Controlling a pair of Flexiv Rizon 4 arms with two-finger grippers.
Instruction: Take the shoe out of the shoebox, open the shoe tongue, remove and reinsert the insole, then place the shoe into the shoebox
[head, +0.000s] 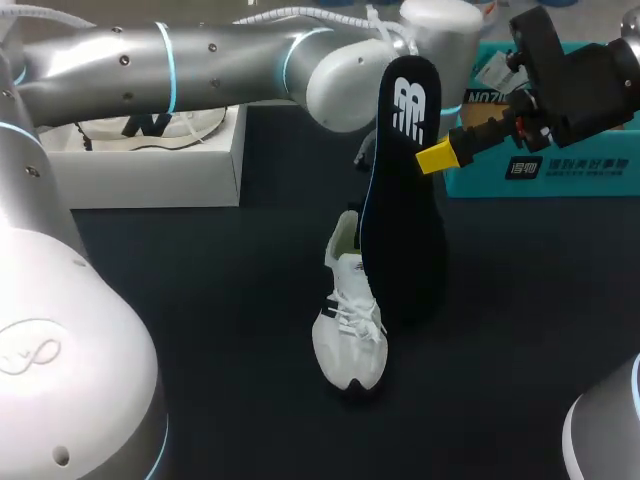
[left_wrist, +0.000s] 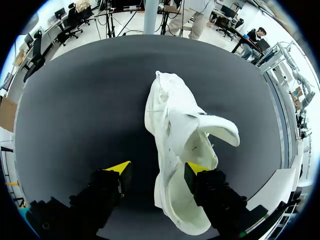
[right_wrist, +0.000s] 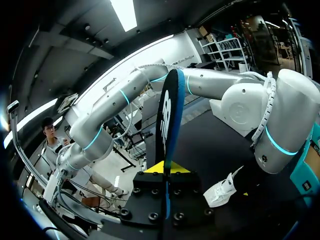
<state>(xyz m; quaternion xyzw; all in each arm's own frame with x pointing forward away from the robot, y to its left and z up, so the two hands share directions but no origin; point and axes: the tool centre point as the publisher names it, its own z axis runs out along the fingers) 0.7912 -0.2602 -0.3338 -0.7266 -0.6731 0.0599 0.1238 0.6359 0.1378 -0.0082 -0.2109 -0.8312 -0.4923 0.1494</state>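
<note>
Black table (head: 200, 330) holds your shoe (head: 350, 320) mid-frame, its heel between the spread fingers of your left gripper (left_wrist: 159, 169). Your right gripper (head: 432, 155) clamps the insole (head: 400, 210) upright, upper centre.

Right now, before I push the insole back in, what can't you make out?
1. Head view: the left gripper is hidden behind the raised insole, as is part of the white shoe's heel opening.
2. Head view: the right gripper's far finger, behind the insole.
3. Right wrist view: part of the table, behind the insole and the gripper's own body.
4. Left wrist view: the shoe's inside toward the toe, under the tongue.
</note>
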